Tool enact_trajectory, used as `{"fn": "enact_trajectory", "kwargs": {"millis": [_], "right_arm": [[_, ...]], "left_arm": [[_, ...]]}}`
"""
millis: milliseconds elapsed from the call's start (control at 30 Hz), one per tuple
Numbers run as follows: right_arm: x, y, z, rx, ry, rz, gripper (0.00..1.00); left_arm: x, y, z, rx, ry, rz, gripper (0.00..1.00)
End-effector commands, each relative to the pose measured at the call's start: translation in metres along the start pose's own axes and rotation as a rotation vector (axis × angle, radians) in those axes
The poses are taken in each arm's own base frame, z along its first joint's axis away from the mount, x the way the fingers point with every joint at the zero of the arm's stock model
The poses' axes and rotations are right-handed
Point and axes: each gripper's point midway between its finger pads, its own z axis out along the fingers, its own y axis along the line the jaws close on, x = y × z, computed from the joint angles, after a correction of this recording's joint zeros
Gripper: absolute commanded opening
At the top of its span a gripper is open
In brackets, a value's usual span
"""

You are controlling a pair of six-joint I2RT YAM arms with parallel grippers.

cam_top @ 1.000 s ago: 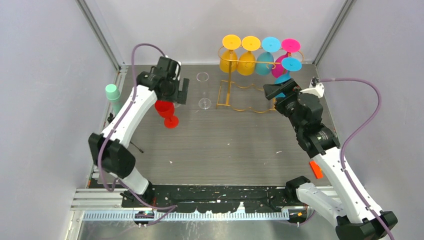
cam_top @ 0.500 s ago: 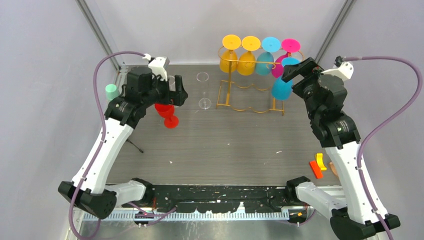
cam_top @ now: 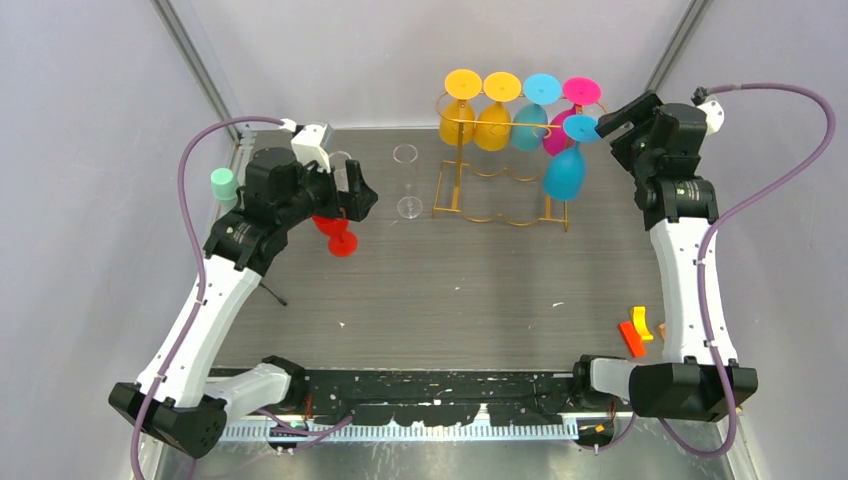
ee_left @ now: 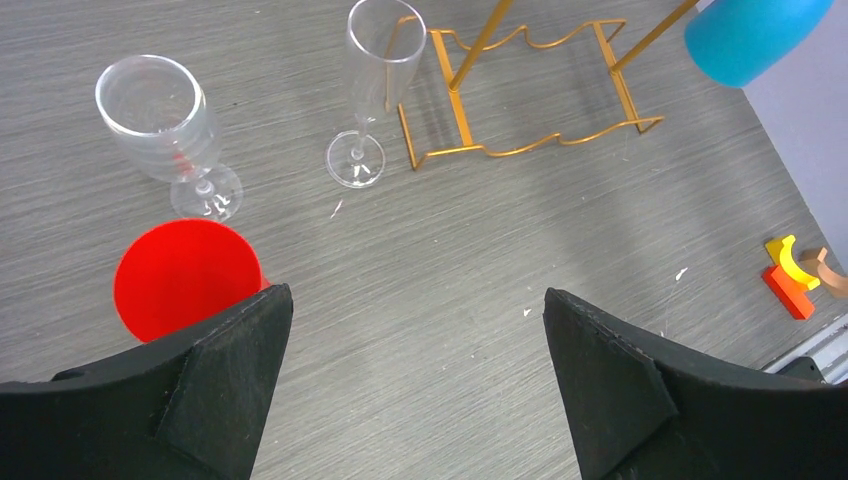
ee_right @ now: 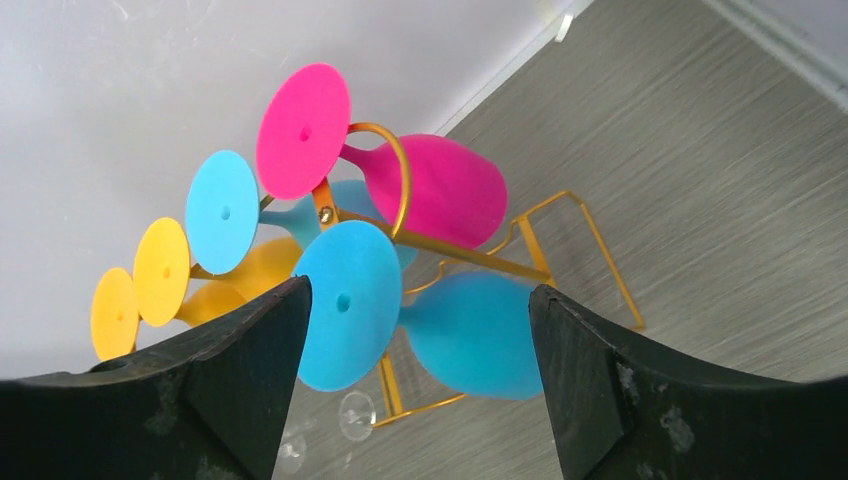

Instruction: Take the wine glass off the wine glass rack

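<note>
- Right gripper [cam_top: 612, 118] is up high at the right end of the wine glass rack [cam_top: 459, 175], jaws spread wide and gripping nothing
- On the right wrist feed the blue wine glass [ee_right: 345, 305] sits just ahead of the gap between the two black fingers [ee_right: 230, 380]
- That glass hangs upside down at the near right end of the gold top rail, foot disc up, bowl slung below and blurred
- The left finger's edge meets the foot disc in that feed; I cannot tell if they touch
- A pink glass [cam_top: 581, 91] hangs just behind it, then a second blue glass [cam_top: 541, 88] and two yellow glasses [cam_top: 463, 84] along the rail, all foot-up
- The rack stands at the far side of the bench [cam_top: 450, 290], its wavy base flat on the surface
- Left gripper [cam_top: 355, 190] hovers over the far left of the bench, jaws released and empty
- A red glass [ee_left: 185, 278] shows just under its left finger
- A clear wine glass [ee_left: 160, 115] and a clear flute [ee_left: 380, 60] stand upright left of the rack base, flute nearest it
- A mint cup [cam_top: 222, 183] sits at the far left edge
- Small coloured blocks [cam_top: 635, 335] lie near the right arm's base
</note>
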Motion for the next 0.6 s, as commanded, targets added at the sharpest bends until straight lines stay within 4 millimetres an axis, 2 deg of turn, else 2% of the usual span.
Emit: {"fn": "enact_trajectory", "kwargs": {"millis": [0, 133, 433, 567], "right_arm": [[-0.004, 0.022, 0.003, -0.177, 0.052, 0.137, 0.83], [0.004, 0.021, 0.014, -0.224, 0.105, 0.207, 0.71], [0.02, 0.021, 0.022, -0.28, 0.177, 0.283, 0.58], [0.02, 0.02, 0.022, -0.282, 0.172, 0.283, 0.43]], "left_arm": [[-0.014, -0.01, -0.001, 0.05, -0.062, -0.001, 1.0], [-0.013, -0.01, -0.001, 0.05, -0.058, -0.007, 1.0], [-0.011, -0.01, -0.001, 0.05, -0.055, -0.012, 1.0], [-0.01, -0.01, -0.001, 0.051, -0.053, -0.016, 1.0]]}}
